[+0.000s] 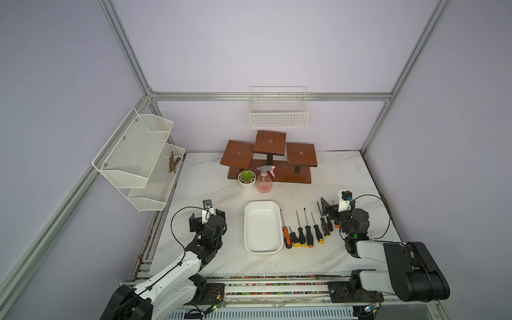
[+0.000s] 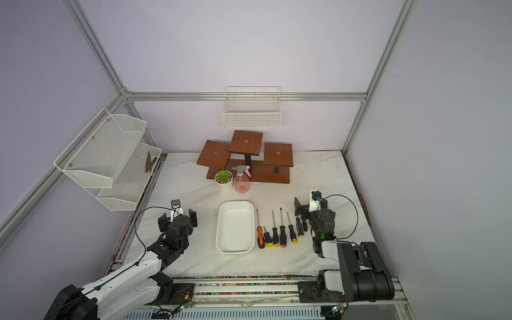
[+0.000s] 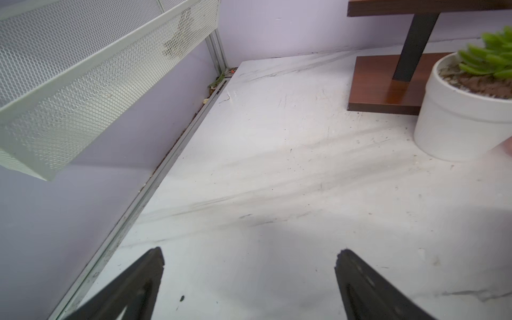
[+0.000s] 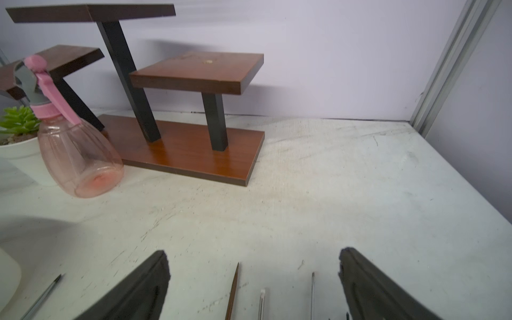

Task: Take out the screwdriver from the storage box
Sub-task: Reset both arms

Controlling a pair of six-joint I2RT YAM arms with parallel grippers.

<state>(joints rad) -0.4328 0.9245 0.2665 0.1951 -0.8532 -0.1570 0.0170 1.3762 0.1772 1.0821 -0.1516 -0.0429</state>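
I have the left gripper [image 3: 249,257] and right gripper [image 4: 253,257] both spread wide and holding nothing above the desk [image 1: 332,171], with the storage box [image 1: 261,230] midway along the front edge and the screwdrivers [image 1: 308,235] lying in a row just beside it, toward the right gripper.

We see soft, even light, faint shadows on the table [image 3: 277,166], and blur toward wrist-view edges.
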